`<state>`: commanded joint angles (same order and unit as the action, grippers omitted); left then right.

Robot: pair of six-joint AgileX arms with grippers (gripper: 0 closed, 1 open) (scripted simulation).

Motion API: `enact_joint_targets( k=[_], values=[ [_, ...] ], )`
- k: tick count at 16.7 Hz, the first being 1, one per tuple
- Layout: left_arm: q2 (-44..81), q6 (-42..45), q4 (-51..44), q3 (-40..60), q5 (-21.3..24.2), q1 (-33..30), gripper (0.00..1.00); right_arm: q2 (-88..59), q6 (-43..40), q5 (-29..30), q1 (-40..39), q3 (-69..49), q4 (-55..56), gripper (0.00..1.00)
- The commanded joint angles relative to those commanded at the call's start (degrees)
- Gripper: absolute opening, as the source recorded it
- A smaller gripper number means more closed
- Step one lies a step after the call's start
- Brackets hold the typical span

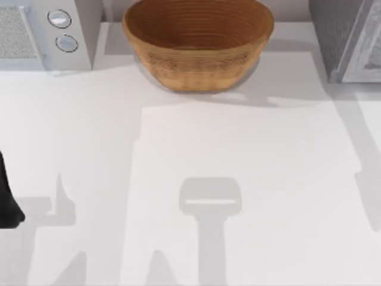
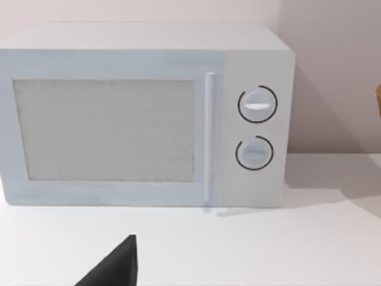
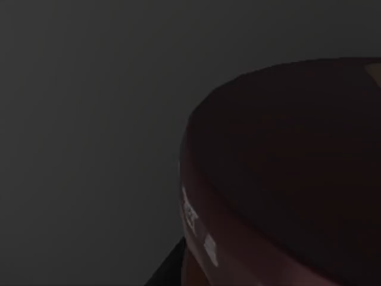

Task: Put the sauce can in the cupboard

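Closest of all is the sauce can [image 3: 286,173]. Its round maroon-brown top sits right up against the right wrist camera, and a bit of its label runs along the rim. That view is dark all around the can. I think such a dim place fits the inside of the cupboard [image 1: 348,36], the grey box at the far right of the worktop [image 1: 238,149], but I cannot be sure. I cannot tell if the right claw has hold of the can or has let it go.

From above, the white worktop carries a big woven basket [image 1: 196,42] at the far middle and a microwave [image 1: 36,30] at the far left.

My left arm [image 1: 7,199] is parked at the left edge of the worktop, and its camera looks at the microwave. I cannot tell how its claw is set.

So the job looks nearly done, I think. The can seems to be off the worktop and close to the right arm. What may be left is to set it down in the cupboard, let go, and pull the arm back out.
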<state>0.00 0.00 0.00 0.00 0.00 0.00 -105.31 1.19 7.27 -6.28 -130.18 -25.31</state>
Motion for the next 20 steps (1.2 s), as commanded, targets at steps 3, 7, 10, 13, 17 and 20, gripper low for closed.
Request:
enact_joint_targets(
  k=[3, 7, 10, 13, 17, 20],
  values=[
    [0.0, 0.0, 0.0, 0.0, 0.0, 0.0, 1.0, -1.6, -0.1, -0.3, 0.4, -1.5, 0.4, 0.0],
    [0.0, 0.0, 0.0, 0.0, 0.0, 0.0, 1.0, -1.6, -0.1, -0.3, 0.4, -1.5, 0.4, 0.08],
    [0.0, 0.0, 0.0, 0.0, 0.0, 0.0, 1.0, -1.6, -0.1, -0.3, 0.4, -1.5, 0.4, 0.3],
    [0.0, 0.0, 0.0, 0.0, 0.0, 0.0, 1.0, -1.6, -0.1, -0.3, 0.4, -1.5, 0.4, 0.53],
    [0.0, 0.0, 0.0, 0.0, 0.0, 0.0, 1.0, -1.6, -0.1, -0.3, 0.4, -1.5, 0.4, 0.83],
    [0.0, 0.0, 0.0, 0.0, 0.0, 0.0, 1.0, -1.6, -0.1, -0.3, 0.4, -1.5, 0.4, 1.0]
  ],
)
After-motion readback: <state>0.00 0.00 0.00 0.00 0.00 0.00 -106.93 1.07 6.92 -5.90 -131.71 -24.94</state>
